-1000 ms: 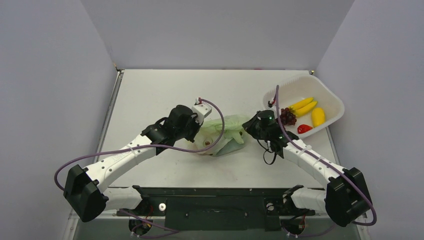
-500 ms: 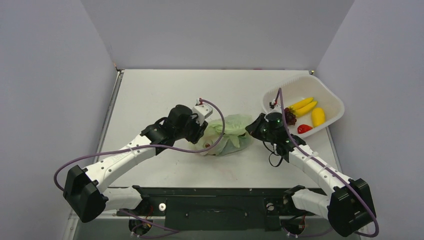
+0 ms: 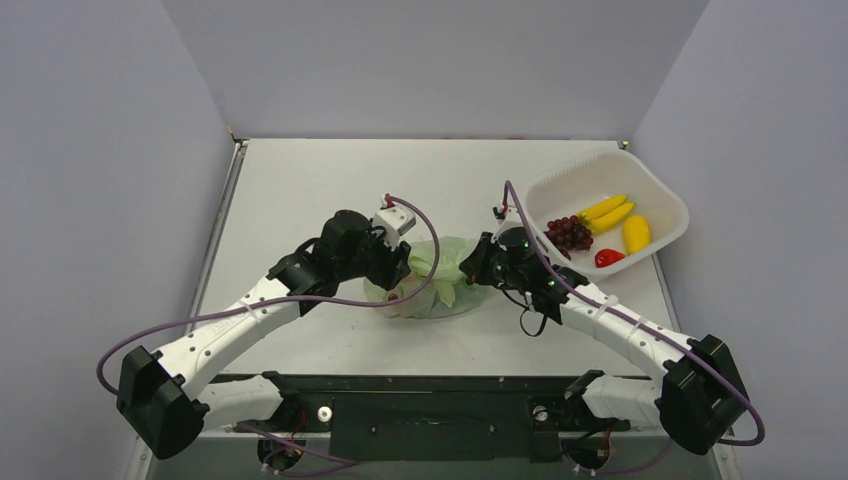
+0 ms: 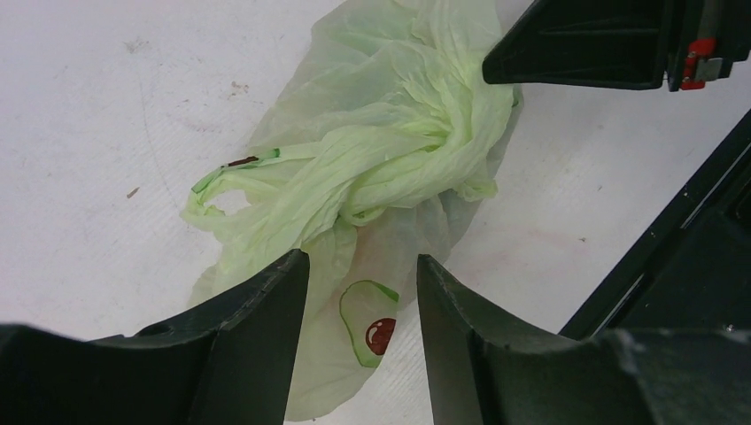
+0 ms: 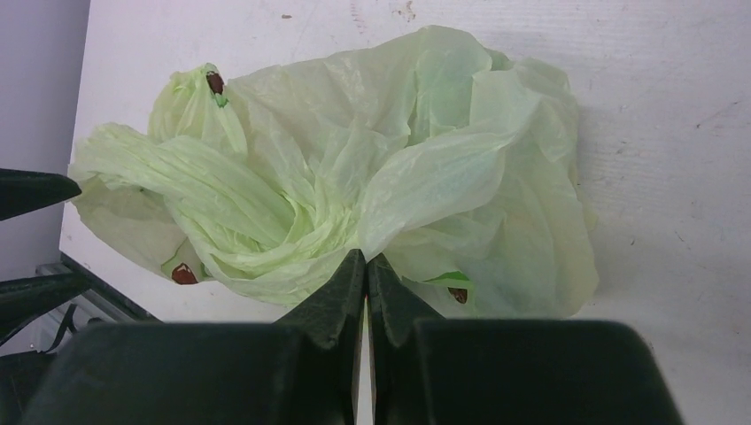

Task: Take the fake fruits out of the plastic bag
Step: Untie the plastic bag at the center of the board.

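- The plastic bag [image 3: 432, 275] lies crumpled on the tabletop [image 3: 300, 190]; spread left fingers [image 4: 266, 328] above may grab only film.
- Right fingers [image 5: 332, 305], pressed together at its edge, could slip off.

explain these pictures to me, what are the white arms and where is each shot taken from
Two robot arms are bolted to a table. One picture looks down from above; the other two come from cameras on each wrist. A crumpled pale green plastic bag lies between the arms. The right hand is shut, apparently pinching the bag's film. The left hand is open above it, holding nothing. A white basket at the right holds bananas, grapes and a red toy fruit.
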Available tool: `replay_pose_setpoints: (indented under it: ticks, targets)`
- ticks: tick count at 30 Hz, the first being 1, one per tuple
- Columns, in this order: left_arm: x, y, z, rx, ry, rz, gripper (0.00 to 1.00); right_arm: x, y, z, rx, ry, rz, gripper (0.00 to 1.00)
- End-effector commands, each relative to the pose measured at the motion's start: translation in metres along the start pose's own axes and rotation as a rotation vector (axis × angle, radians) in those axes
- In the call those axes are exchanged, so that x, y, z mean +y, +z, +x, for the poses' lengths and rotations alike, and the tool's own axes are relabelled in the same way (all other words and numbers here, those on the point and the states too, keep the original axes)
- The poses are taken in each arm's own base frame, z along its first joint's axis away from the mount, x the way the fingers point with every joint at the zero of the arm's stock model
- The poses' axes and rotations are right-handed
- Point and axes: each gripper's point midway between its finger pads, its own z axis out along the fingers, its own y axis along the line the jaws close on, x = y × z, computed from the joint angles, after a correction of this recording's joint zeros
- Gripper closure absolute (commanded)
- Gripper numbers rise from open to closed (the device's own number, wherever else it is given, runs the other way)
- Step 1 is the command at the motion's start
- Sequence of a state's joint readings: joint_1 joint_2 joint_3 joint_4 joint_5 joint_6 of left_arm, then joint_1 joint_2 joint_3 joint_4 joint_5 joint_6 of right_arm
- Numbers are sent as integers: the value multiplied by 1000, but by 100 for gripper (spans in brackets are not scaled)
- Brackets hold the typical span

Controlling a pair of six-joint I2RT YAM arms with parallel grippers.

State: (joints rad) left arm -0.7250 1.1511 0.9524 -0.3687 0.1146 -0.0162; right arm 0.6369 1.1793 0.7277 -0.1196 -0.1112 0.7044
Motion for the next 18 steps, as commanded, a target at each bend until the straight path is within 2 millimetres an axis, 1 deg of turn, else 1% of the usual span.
replay_pose_setpoints:
  ticks: [1, 7, 11, 15, 16, 18]
  targets:
    - [1, 7, -20, -44, -55, 25, 54, 19, 0, -15, -42, -53, -47, 100]
    - [9, 20, -15, 2, -91, -9, 54, 29, 2, -3, -15, -87, -75, 100]
    - [11, 23, -16, 6, -105, -19, 51, 35, 3, 5, 5, -109, -94, 100]
    - [19, 12, -24, -44, -95, -69, 51, 37, 4, 11, 20, -123, -100, 100]
    - [19, 6, -29, -70, -89, -72, 51, 37, 4, 12, 22, -125, -101, 100]
    - [19, 2, -34, -100, -83, -69, 50, 39, 3, 15, 28, -135, -105, 100]
